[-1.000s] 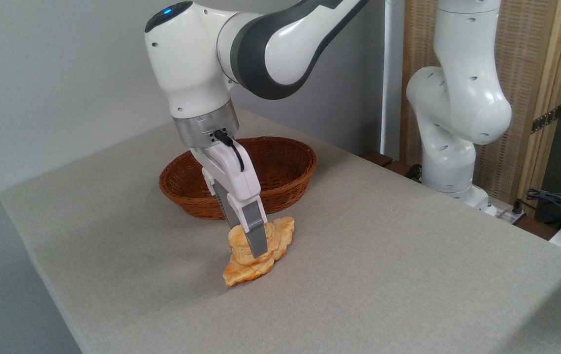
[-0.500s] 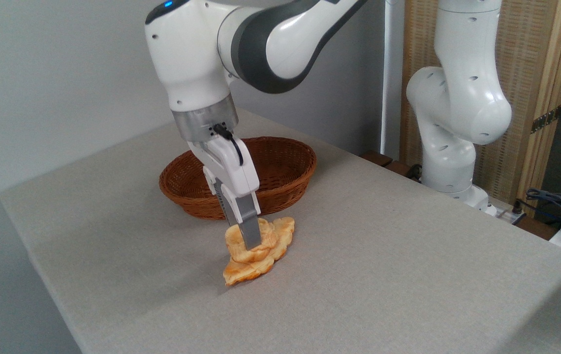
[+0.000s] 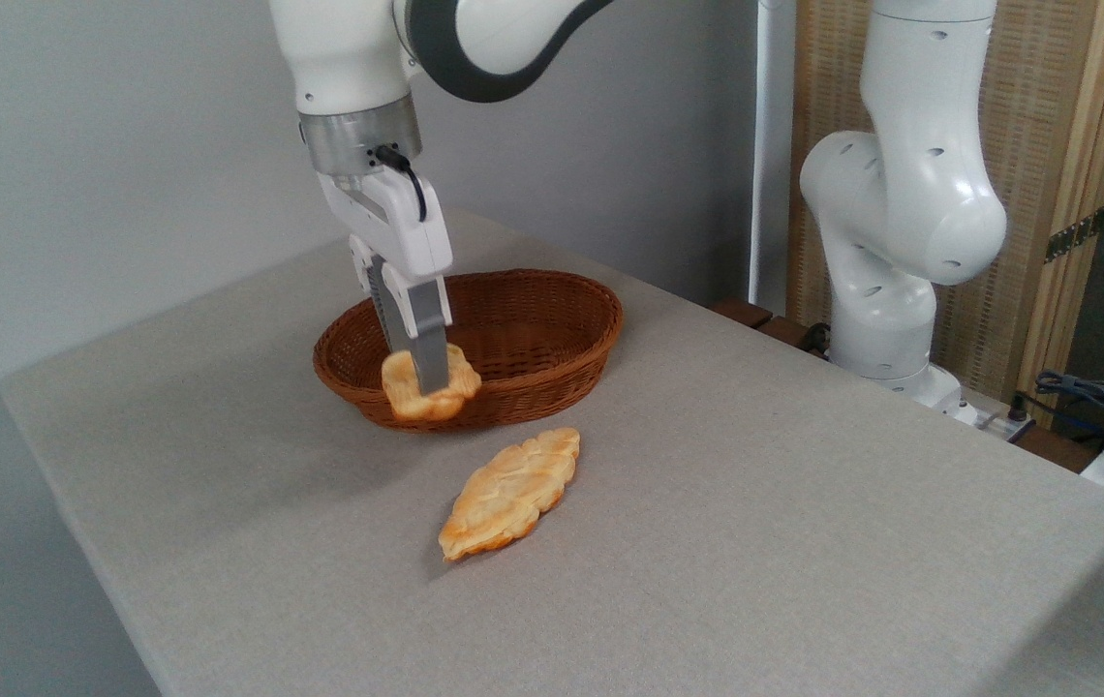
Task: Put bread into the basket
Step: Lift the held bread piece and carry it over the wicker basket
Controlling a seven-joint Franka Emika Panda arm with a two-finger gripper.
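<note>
Presently my gripper is closed on the bread, which hangs clear of the tabletop in front of the near wall of the basket, toward the tabletop's far edge. The bun looks light and soft, with a lumpy top, so I judge a gentle pinch across its middle best; a harder squeeze could dent it. My arm reaches down from above, wrist nearly vertical, fingers pointing down. A flat pastry lies on the tabletop just in front of the basket, apart from both.
</note>
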